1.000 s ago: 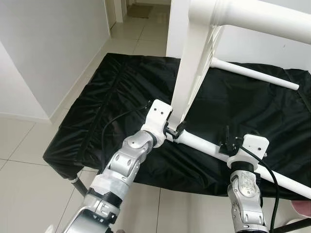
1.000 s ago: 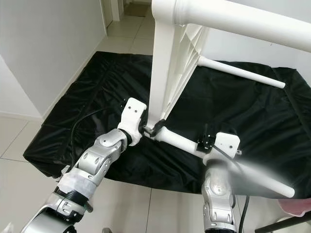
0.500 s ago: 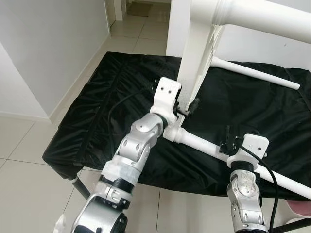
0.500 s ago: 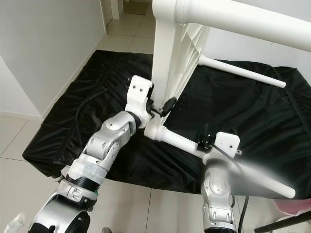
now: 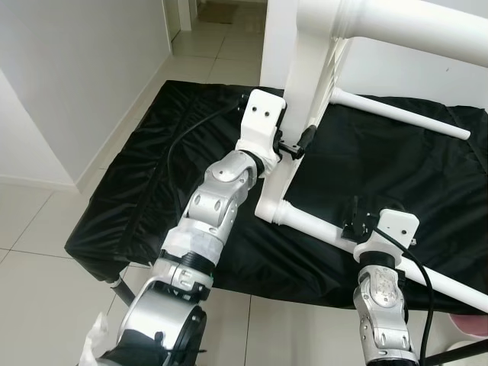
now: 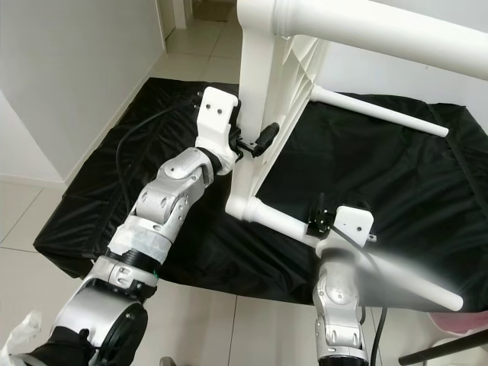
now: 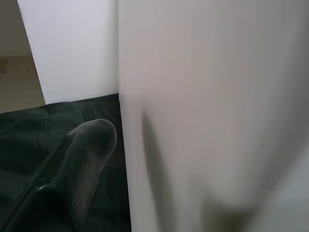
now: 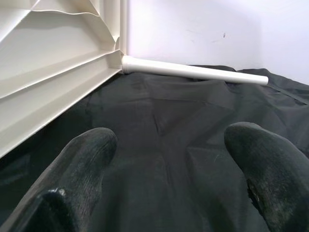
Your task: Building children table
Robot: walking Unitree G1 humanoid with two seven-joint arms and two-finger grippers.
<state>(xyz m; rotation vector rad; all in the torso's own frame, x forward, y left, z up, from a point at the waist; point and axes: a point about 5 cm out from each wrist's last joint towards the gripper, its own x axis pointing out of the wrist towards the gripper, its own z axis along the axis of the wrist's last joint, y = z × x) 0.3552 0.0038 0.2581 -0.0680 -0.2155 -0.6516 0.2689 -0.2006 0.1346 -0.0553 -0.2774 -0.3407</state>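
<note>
The left gripper has climbed the edge of the white table top, its fingers open. The table stands on its side on black cloth; the right gripper hovers open beside a leg.

A black cloth covers a low platform on a pale tiled floor, with a grey-white wall to the left and a doorway mat beyond

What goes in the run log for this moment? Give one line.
stage: table assembly | left gripper: at upright tabletop edge | right gripper: open, beside lower leg | underlay: black cloth
</note>
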